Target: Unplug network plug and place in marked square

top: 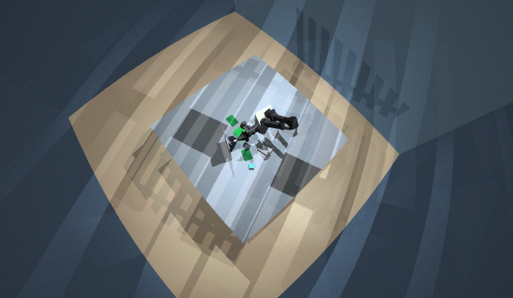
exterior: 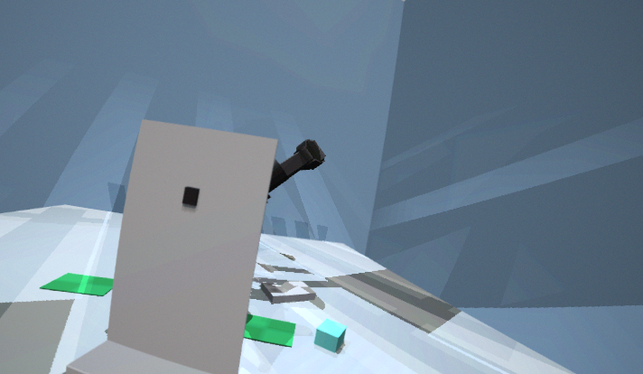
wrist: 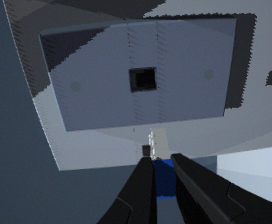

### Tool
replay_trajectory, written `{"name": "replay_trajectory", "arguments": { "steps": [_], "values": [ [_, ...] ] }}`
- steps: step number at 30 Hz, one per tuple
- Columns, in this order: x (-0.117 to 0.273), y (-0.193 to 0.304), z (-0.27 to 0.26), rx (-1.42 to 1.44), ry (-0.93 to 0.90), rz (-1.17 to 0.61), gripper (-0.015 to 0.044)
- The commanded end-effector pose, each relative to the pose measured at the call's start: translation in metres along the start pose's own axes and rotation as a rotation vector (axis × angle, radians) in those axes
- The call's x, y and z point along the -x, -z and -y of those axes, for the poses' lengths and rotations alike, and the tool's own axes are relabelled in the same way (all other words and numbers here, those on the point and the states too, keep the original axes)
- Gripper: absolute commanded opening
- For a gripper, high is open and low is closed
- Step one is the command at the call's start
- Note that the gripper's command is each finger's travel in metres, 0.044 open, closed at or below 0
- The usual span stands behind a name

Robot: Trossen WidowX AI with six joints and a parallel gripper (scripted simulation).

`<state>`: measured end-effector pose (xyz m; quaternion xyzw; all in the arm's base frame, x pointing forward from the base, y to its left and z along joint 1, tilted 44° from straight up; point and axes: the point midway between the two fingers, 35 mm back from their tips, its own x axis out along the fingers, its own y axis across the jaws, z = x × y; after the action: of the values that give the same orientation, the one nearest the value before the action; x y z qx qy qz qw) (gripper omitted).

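My gripper (wrist: 160, 164) is shut on the blue plug (wrist: 164, 177), whose pale front end points at the upright panel (exterior: 189, 260) (wrist: 104, 150). In the wrist view the plug is outside the dark socket (wrist: 144, 79), which shows empty above the plug's front. The tab cannot be made out. In the exterior view the panel hides the gripper and plug, and a dark square opening (exterior: 191, 196) shows in the panel. Flat green patches (top: 232, 120) (top: 246, 155) (exterior: 270, 330) lie on the table (top: 222, 196); which one is the marked square I cannot tell.
A cyan cube (top: 251, 166) (exterior: 330, 335) stands beside one green patch. A low grey block or frame (exterior: 293, 295) lies behind it in the exterior view. The black arm (top: 286, 122) reaches over the table from a pale base (top: 261, 114). Striped shadows cross the table.
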<state>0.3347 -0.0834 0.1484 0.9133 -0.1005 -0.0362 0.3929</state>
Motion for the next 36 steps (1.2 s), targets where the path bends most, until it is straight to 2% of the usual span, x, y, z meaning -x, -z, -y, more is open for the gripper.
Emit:
{"name": "replay_trajectory", "arguments": {
  "steps": [1, 36],
  "values": [
    [0.003, 0.0, 0.002, -0.007, 0.005, 0.006, 0.0],
    [0.012, 0.003, -0.012, -0.001, 0.002, 0.002, 0.0]
  ]
}}
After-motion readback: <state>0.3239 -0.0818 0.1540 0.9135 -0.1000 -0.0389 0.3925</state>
